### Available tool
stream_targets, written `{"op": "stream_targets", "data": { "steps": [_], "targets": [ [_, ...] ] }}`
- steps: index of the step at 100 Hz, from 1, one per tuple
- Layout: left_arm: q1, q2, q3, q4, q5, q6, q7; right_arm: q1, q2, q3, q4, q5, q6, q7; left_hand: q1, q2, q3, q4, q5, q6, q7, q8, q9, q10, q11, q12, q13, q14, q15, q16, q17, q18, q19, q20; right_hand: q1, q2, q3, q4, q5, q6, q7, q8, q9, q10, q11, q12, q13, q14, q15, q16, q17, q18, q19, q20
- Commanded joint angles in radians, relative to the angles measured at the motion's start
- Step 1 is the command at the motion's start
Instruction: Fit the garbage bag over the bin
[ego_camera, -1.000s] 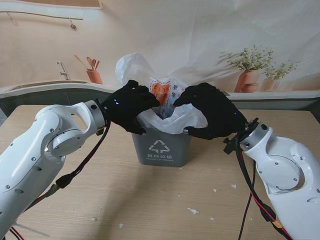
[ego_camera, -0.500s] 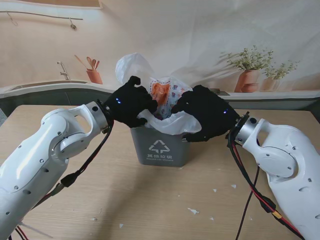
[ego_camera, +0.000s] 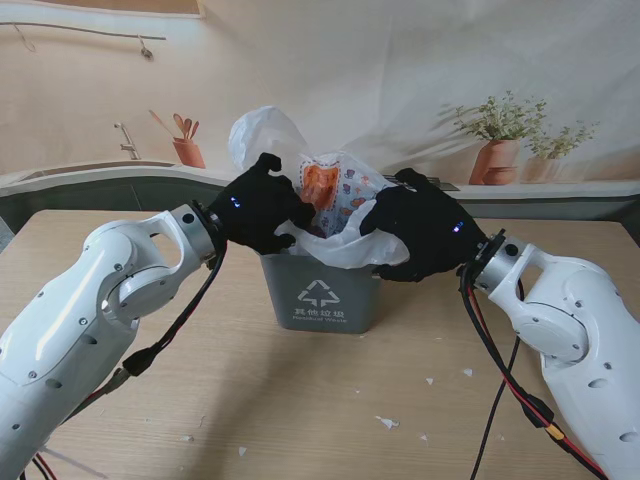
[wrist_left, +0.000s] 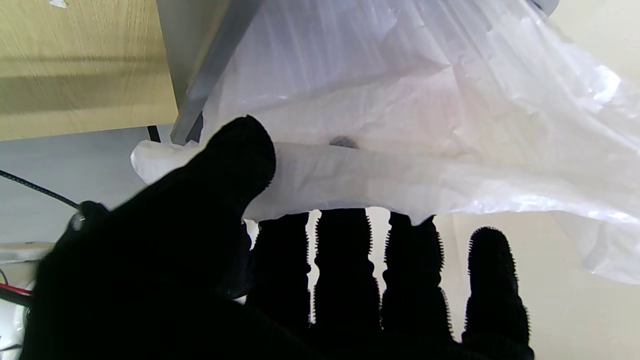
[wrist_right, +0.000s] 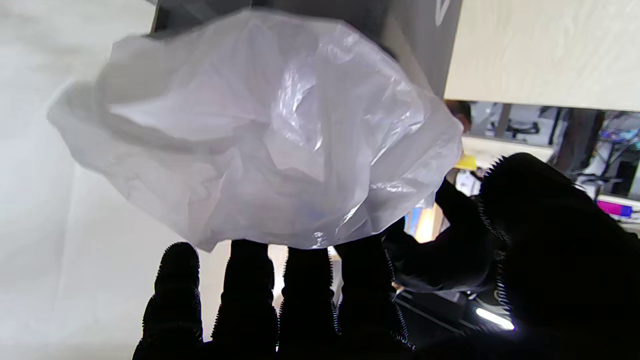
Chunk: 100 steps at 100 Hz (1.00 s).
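The grey bin (ego_camera: 320, 295) stands in the middle of the table with a recycling mark on its front. A white translucent garbage bag (ego_camera: 345, 245) spills over its rim, and part of it puffs up behind (ego_camera: 262, 135). An orange and white packet (ego_camera: 322, 185) sticks out of the bin. My left hand (ego_camera: 258, 205) is shut on the bag's edge at the bin's left rim; in the left wrist view the thumb (wrist_left: 235, 150) presses the folded edge (wrist_left: 380, 175) against the fingers. My right hand (ego_camera: 420, 235) is closing on the bag (wrist_right: 280, 150) at the right rim.
Small white scraps (ego_camera: 385, 422) lie on the wooden table (ego_camera: 200, 370) nearer to me than the bin. Cables (ego_camera: 490, 350) hang along both forearms. A printed kitchen backdrop stands behind the table.
My right hand has turned and shifted slightly, closing in on the bag's edge at the right rim. My left hand has stayed at the left rim, and has just closed on the bag.
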Motion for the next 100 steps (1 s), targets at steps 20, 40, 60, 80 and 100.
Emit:
{"op": "stream_targets", "data": {
  "steps": [20,40,60,80,100],
  "targets": [
    [0.032,-0.004,-0.029,-0.039,-0.018,-0.013,-0.006,-0.005,-0.019,-0.025,0.051,-0.076,0.003,-0.189,0.018,-0.029,0.043,-0.034,0.039,-0.004,0.032,0.02,0.029,-0.014,-0.006,0.023,0.027,0.006,0.022,0.019,0.0,0.043,0.025,0.012,0.45,-0.065,-0.27,0.027,0.281,-0.279,0.255,0.031,0.337,-0.076,0.094,0.067,0.259,-0.005,0.14,0.07,0.109,0.053,0.035,-0.082],
    [0.048,-0.002,-0.043,-0.047,-0.044,-0.029,-0.028,-0.016,-0.019,-0.029,0.084,-0.118,0.006,-0.283,0.008,-0.039,0.05,-0.036,0.049,-0.008,0.029,0.021,0.035,-0.015,-0.005,0.023,0.036,0.007,0.023,0.022,0.006,0.049,0.025,0.013,0.137,-0.245,0.636,-0.229,0.298,-0.282,0.254,0.055,0.347,-0.059,0.099,0.053,0.262,0.004,0.169,0.083,0.106,0.053,0.048,-0.105],
    [0.049,0.002,-0.049,-0.045,-0.102,-0.045,-0.086,-0.033,-0.016,-0.022,0.113,-0.145,-0.013,-0.34,-0.041,-0.024,0.008,-0.037,0.089,-0.019,0.035,0.022,0.038,-0.008,0.047,-0.012,0.062,0.015,0.028,0.033,0.022,0.058,0.023,0.014,0.153,-0.227,0.643,-0.223,0.282,-0.271,0.268,0.071,0.322,-0.059,0.107,0.051,0.241,0.005,0.184,0.092,0.096,0.046,0.051,-0.101],
    [0.053,-0.006,-0.055,-0.038,-0.169,-0.026,-0.072,-0.047,-0.013,-0.016,0.137,-0.162,-0.035,-0.385,-0.194,0.347,-0.29,0.076,0.17,0.089,-0.096,0.082,0.022,0.039,0.067,-0.124,0.046,0.052,0.023,0.048,0.049,0.071,0.049,0.032,0.167,-0.208,0.639,-0.225,0.251,-0.276,0.281,0.099,0.286,-0.068,0.114,0.036,0.213,0.002,0.197,0.1,0.086,0.038,0.055,-0.092],
    [0.056,-0.024,-0.055,-0.041,-0.192,0.017,0.011,-0.044,-0.014,-0.02,0.151,-0.162,-0.046,-0.406,-0.128,0.484,-0.467,0.088,0.109,0.171,-0.291,0.011,-0.109,0.081,-0.018,-0.179,-0.053,0.075,-0.014,0.04,0.082,0.057,0.136,0.082,0.176,-0.187,0.628,-0.224,0.227,-0.286,0.288,0.121,0.239,-0.074,0.11,0.017,0.179,-0.007,0.2,0.104,0.08,0.028,0.057,-0.085]
  ]
}}
